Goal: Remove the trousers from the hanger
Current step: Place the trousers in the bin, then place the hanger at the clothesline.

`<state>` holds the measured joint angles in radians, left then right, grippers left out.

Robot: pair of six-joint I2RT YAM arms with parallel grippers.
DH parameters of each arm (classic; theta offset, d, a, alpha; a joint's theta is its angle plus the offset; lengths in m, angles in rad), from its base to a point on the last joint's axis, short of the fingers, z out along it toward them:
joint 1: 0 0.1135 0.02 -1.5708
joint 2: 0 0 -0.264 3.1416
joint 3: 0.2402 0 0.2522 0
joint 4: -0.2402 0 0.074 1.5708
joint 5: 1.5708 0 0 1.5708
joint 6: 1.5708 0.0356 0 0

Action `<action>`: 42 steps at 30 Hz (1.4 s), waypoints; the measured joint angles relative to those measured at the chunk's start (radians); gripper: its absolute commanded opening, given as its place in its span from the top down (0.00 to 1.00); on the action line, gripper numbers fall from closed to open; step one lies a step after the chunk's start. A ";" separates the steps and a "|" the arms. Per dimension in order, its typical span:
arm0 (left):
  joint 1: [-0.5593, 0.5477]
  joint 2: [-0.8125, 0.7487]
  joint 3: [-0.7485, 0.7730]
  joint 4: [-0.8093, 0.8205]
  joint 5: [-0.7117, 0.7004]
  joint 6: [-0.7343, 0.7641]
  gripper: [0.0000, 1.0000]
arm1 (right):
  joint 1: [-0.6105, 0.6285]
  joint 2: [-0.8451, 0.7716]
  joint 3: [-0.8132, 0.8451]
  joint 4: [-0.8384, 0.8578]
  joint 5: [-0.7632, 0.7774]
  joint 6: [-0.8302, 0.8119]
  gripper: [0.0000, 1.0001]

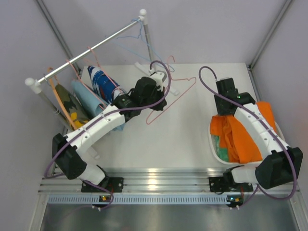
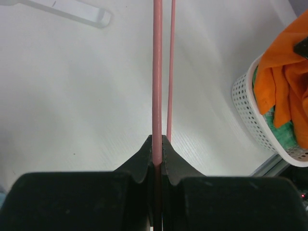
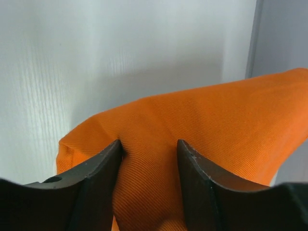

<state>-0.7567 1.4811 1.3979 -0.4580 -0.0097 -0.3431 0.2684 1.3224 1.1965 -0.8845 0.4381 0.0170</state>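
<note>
My left gripper [image 2: 157, 142] is shut on the wire of a bare pink hanger [image 2: 157, 72] held over the table; in the top view that gripper [image 1: 153, 94] and hanger [image 1: 185, 91] are mid-table. My right gripper [image 3: 149, 147] is part open around a fold of the orange trousers [image 3: 202, 130], which fills the gap between its fingers. From above, the right gripper [image 1: 225, 109] is at the far edge of the white basket [image 1: 213, 142], where the orange trousers [image 1: 240, 139] drape over mint green trousers [image 1: 222, 144]. Blue-and-white patterned trousers [image 1: 100, 79], light blue trousers [image 1: 85, 96] and camouflage trousers [image 1: 70, 103] hang on the rail.
The metal rail [image 1: 86, 50] runs diagonally at the back left on white posts, with orange hangers and a bare blue hanger [image 1: 134, 36] on it. The basket [image 2: 250, 115] stands at the right of the table. Frame posts rise at both back corners.
</note>
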 measured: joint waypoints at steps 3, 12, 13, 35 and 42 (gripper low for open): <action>0.000 0.000 0.015 -0.018 -0.021 0.004 1.00 | 0.000 -0.025 0.000 -0.052 -0.007 -0.026 0.67; 0.001 0.001 0.101 -0.045 -0.032 0.013 1.00 | 0.000 -0.050 0.027 -0.162 -0.063 -0.063 0.87; 0.001 0.001 0.111 -0.048 -0.032 0.017 1.00 | 0.000 -0.053 0.033 -0.171 -0.069 -0.067 0.77; 0.001 0.002 0.321 -0.230 -0.085 0.077 1.00 | 0.001 -0.232 0.435 -0.068 -0.392 0.182 0.24; -0.004 0.000 0.289 -0.223 -0.093 0.053 1.00 | 0.126 -0.273 0.222 0.343 -0.575 0.456 0.25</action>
<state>-0.7605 1.4815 1.6871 -0.6811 -0.1024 -0.2905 0.3946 1.0496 1.4189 -0.5411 -0.1368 0.4728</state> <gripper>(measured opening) 0.066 0.755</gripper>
